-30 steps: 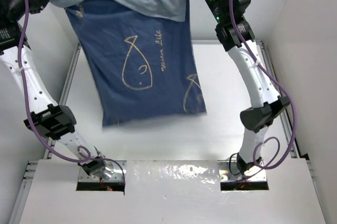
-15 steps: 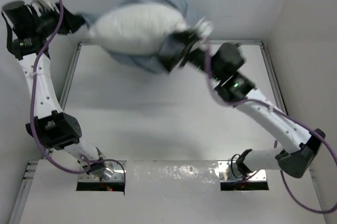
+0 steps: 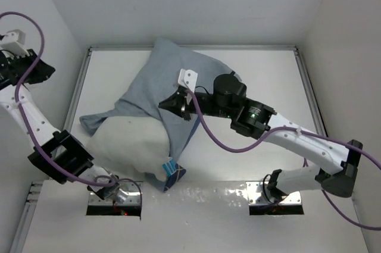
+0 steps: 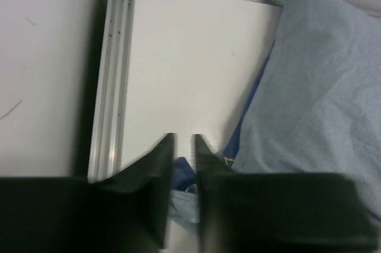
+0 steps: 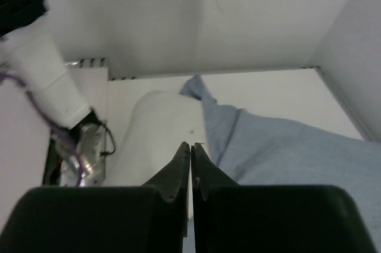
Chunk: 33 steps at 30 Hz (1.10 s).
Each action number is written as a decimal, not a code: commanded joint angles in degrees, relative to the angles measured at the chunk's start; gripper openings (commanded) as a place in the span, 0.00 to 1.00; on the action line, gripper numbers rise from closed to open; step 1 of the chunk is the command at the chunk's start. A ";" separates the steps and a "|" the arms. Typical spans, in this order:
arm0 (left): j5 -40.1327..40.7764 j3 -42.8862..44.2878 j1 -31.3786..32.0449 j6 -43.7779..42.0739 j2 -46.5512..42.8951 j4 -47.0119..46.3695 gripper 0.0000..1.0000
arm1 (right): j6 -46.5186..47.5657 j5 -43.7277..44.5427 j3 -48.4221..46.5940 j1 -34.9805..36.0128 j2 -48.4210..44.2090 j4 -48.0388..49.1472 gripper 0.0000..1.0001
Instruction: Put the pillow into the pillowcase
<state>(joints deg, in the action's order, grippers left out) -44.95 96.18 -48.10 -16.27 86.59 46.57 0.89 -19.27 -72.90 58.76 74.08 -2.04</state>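
White pillow (image 3: 128, 146) lies half out of the blue pillowcase (image 3: 158, 74) on the tabletop (image 3: 262, 68). Left claw (image 4: 183, 140) slightly apart, right claw (image 5: 190, 146) together, both empty; tugging loose cloth could slide the pillowcase off.

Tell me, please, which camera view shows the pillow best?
The top external view: the pillow lies partly out of the pillowcase. The right wrist view shows only one white end; the left wrist view shows only the pillowcase.
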 commanded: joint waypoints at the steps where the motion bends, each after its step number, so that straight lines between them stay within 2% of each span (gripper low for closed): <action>1: 2.75 -3.54 0.99 -5.61 -2.13 0.54 0.09 | 1.21 13.36 -2.14 -0.58 6.55 2.24 0.00; 2: 3.46 -4.85 0.99 -6.05 -1.95 0.54 0.08 | 1.75 15.73 -5.90 -0.75 9.21 -0.04 0.04; 3: 4.86 -5.39 0.99 -6.31 -1.34 1.24 0.08 | 1.58 19.58 -8.11 -0.75 15.07 -3.63 0.69; 4: 5.31 -5.83 0.99 -7.71 -0.98 1.77 0.11 | 1.40 20.75 -10.74 -0.84 18.08 -5.58 0.91; 5: 5.40 -6.70 0.99 -8.68 -0.63 2.47 0.16 | 2.18 20.59 -15.55 -0.93 20.90 -7.69 0.99; 6: 5.22 -7.32 0.99 -9.73 -0.37 3.35 0.22 | 3.41 20.15 -17.78 -0.93 23.71 -9.54 0.99; 7: 4.79 -7.93 1.33 -11.05 0.07 5.10 0.33 | 4.03 18.06 -19.80 -0.84 28.61 -12.69 0.99; 9: 5.22 -10.30 2.47 -14.65 0.34 6.69 0.45 | 3.51 17.51 -23.07 -0.84 32.42 -13.69 0.99; 11: 6.62 -13.37 5.89 -18.25 0.16 8.80 0.50 | 1.76 19.26 -22.03 -0.84 35.68 -12.38 0.99; 13: 8.90 -15.49 10.71 -21.41 -0.80 9.86 0.57 | 0.35 22.42 -18.88 -0.93 36.39 -8.97 0.95; 14: 9.61 -17.76 12.22 -22.13 -1.41 9.51 0.58 | -0.09 25.13 -17.72 -0.84 36.39 -7.55 0.76; 15: 9.88 -18.83 13.63 -22.48 -2.03 9.07 0.60 | -0.27 25.85 -17.10 -0.84 36.39 -6.84 0.65; 16: 8.75 -19.79 15.73 -23.88 -3.34 8.72 0.63 | -0.44 26.21 -16.75 -0.93 36.05 -6.66 0.45; 17: 7.35 -19.54 16.36 -24.94 -3.61 9.50 0.63 | -1.32 26.82 -16.74 -0.84 35.52 -6.40 0.00; 19: 1.57 -17.62 18.11 -29.66 -3.36 14.13 0.64 | -3.34 26.74 -15.61 -0.93 34.03 -4.83 0.00; 21: -1.27 -13.93 21.53 -32.93 -3.18 18.62 0.64 | -3.17 23.06 -14.81 -0.93 30.96 -2.80 0.00; 23: -0.76 -11.64 25.31 -35.75 -3.70 19.52 0.65 | -3.52 19.73 -14.81 -0.93 28.59 -1.92 0.00; 24: 0.64 -11.46 29.68 -35.67 -4.58 18.66 0.67 | -4.48 19.53 -15.07 -0.93 28.05 -1.13 0.00; 27: 2.58 -14.51 37.25 -33.75 -6.51 13.58 0.71 | -5.80 16.90 -16.21 -1.28 26.99 0.89 0.00; 30: 3.90 -18.99 43.06 -32.95 -8.62 8.65 0.78 | -8.60 15.06 -16.83 -2.68 27.60 1.08 0.00; 33: 2.15 -22.25 46.25 -32.69 -10.21 5.91 0.82 | -14.67 12.60 -16.57 -5.13 27.78 1.69 0.00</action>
<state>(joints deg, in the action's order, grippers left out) -41.54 76.71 -3.36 -47.94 78.28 57.08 -6.96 -2.66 -87.33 56.01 104.79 -7.77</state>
